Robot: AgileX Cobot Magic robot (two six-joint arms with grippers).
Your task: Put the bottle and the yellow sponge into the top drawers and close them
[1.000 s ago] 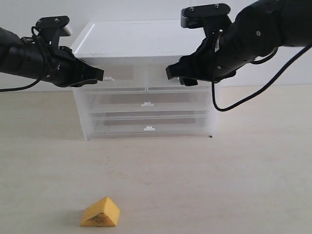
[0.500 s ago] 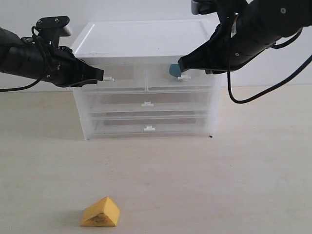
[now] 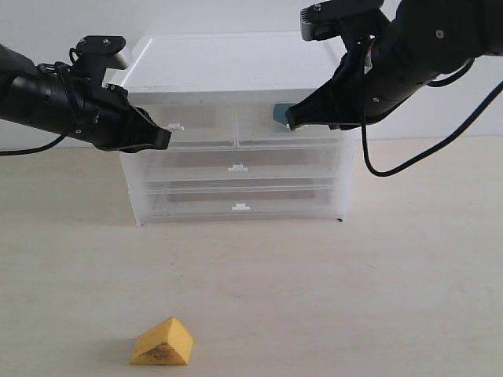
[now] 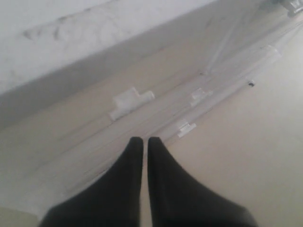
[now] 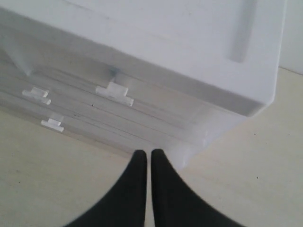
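both pinched shut and empty, my left claw (image 3: pixel 163 140) and right claw (image 3: pixel 290 122) sit by the top drawers (image 3: pixel 200 118); the bottle (image 3: pixel 279 114) shows teal at the right one; the yellow sponge (image 3: pixel 162 342) lies on the table (image 3: pixel 377 298); i'd spread wide and straddle its wedge squarely.

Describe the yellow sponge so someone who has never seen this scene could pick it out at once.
Find the white-topped clear drawer cabinet at the back of the pale table. Straight out from its left half, nearest the camera, the yellow sponge lies alone. It is the only yellow-orange thing in view, a small wedge.
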